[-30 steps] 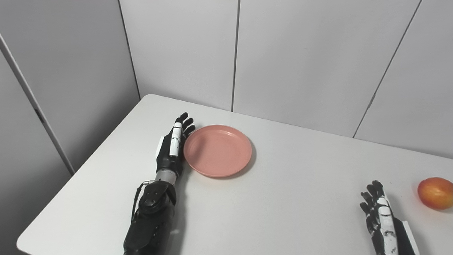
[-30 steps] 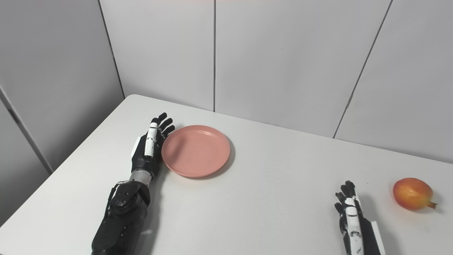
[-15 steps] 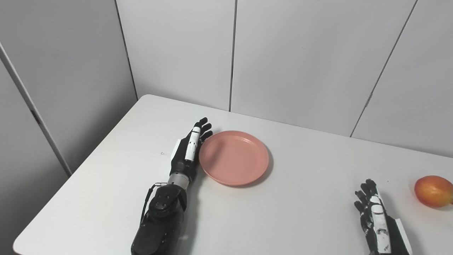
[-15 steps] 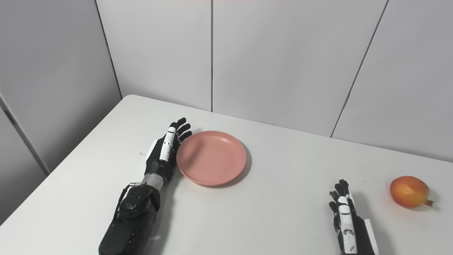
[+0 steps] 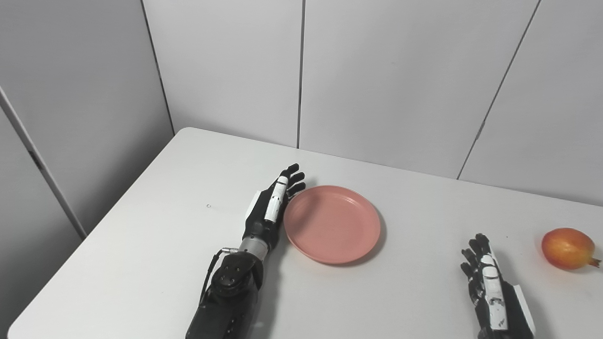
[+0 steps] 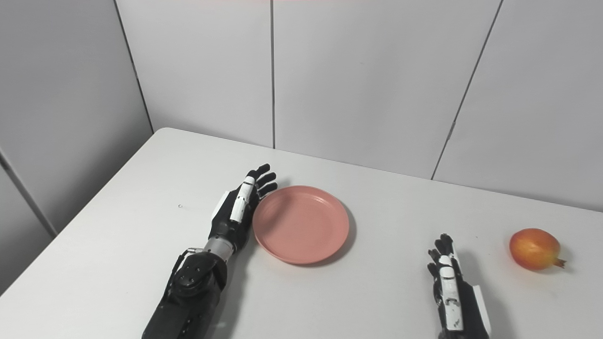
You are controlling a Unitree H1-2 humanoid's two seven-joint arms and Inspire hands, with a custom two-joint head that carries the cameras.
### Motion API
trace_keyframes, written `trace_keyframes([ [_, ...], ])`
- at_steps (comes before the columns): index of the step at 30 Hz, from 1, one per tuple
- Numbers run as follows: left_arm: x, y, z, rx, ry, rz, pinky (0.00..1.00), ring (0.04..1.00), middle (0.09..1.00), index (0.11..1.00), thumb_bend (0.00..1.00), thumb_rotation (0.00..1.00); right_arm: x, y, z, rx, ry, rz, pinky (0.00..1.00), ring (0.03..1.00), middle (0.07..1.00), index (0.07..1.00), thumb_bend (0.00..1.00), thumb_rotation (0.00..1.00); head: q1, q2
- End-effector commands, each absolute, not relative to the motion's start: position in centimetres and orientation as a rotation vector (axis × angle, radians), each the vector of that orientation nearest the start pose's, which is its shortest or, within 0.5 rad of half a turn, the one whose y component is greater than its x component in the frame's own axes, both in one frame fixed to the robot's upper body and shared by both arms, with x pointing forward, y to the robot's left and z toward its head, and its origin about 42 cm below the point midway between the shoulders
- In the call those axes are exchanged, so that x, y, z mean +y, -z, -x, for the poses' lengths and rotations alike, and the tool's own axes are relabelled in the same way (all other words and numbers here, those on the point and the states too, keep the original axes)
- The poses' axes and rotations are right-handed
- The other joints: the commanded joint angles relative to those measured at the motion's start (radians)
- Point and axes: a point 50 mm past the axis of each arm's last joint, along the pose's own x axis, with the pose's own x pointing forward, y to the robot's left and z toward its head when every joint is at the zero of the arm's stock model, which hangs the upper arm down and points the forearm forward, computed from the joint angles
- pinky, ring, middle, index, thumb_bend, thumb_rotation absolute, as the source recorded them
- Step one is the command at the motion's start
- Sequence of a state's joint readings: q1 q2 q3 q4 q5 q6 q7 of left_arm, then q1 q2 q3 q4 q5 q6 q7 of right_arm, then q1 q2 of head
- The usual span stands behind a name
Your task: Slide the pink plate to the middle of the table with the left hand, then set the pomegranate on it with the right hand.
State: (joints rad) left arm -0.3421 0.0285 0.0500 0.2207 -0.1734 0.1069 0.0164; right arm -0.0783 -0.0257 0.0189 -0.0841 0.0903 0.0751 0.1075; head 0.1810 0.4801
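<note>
A round pink plate (image 5: 332, 224) lies flat on the white table (image 5: 155, 226), a little left of the middle. My left hand (image 5: 271, 205) rests edge-on against the plate's left rim, open, fingers stretched toward the back wall. The red-orange pomegranate (image 5: 567, 242) sits by itself near the table's right side. My right hand (image 5: 490, 280) stands open low at the front right, well left of the pomegranate and holding nothing.
Grey wall panels close off the back and left of the table. The table's left edge (image 5: 89, 233) runs diagonally toward the rounded back corner. A tiny dark speck (image 5: 208, 205) lies left of my left hand.
My left hand has pushed the plate to the right across the table. The camera has also shifted, so the whole scene moved slightly. My right hand and the pomegranate kept their places.
</note>
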Motion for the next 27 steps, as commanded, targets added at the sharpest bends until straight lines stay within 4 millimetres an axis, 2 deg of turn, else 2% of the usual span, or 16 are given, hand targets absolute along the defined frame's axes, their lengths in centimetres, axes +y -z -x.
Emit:
trace_keyframes([
  [1,18.9,-13.7,-39.3,0.029,0.080,0.142,0.86,0.877,0.890,0.870,0.40,1.00,-19.6,-14.9,-31.1,-0.132,-0.160,-0.066,1.00,0.989,0.998,0.996,0.27,1.00,-0.009,0.002],
  [15,13.9,-13.6,-38.3,0.028,0.171,0.186,0.89,0.900,0.918,0.905,0.41,1.00,-19.0,-15.0,-31.2,-0.134,-0.152,-0.058,0.99,0.984,0.988,0.986,0.28,1.00,-0.057,0.014],
  [19,13.2,-13.5,-38.0,0.027,0.183,0.207,0.90,0.901,0.917,0.906,0.41,1.00,-18.8,-15.0,-31.3,-0.132,-0.152,-0.066,1.00,0.984,0.987,0.981,0.30,1.00,-0.071,0.021],
  [27,12.5,-13.1,-37.3,0.028,0.219,0.216,0.91,0.905,0.922,0.910,0.42,1.00,-18.1,-15.1,-31.5,-0.146,-0.153,-0.066,1.00,0.977,0.985,0.979,0.27,1.00,-0.120,0.028],
])
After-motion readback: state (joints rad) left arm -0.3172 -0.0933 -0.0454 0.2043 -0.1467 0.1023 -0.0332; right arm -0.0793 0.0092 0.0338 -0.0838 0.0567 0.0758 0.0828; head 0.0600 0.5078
